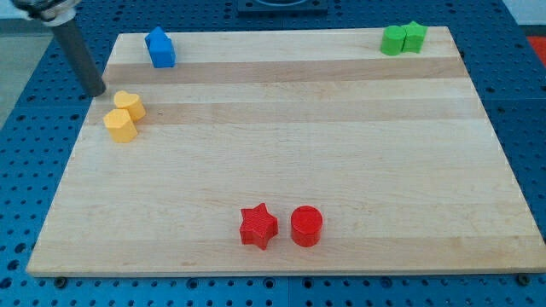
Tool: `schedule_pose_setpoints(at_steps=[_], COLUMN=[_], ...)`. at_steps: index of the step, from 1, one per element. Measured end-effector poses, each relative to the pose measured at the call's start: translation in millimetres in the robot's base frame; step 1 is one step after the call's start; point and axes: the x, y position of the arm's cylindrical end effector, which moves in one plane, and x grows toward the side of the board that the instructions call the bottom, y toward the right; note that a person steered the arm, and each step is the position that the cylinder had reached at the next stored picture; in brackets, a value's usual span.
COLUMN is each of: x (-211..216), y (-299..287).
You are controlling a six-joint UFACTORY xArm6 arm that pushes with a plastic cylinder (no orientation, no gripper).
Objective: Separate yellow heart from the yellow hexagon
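Observation:
The yellow heart [130, 104] sits near the board's left edge, touching the yellow hexagon [120, 125], which lies just below and left of it. My tip [96, 91] is at the end of the dark rod, at the board's left edge, a short way up and left of the heart and not touching it.
A blue block [160, 48] stands at the top left. Two green blocks [403, 38] sit together at the top right. A red star [258, 226] and a red cylinder [306, 226] sit near the bottom middle. The wooden board [341, 153] lies on a blue perforated table.

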Motion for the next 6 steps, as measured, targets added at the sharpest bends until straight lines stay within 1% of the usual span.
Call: schedule_pose_setpoints(at_steps=[2, 3, 6], x=[46.1, 47.6, 19.7], y=[8.9, 29.5, 99.3])
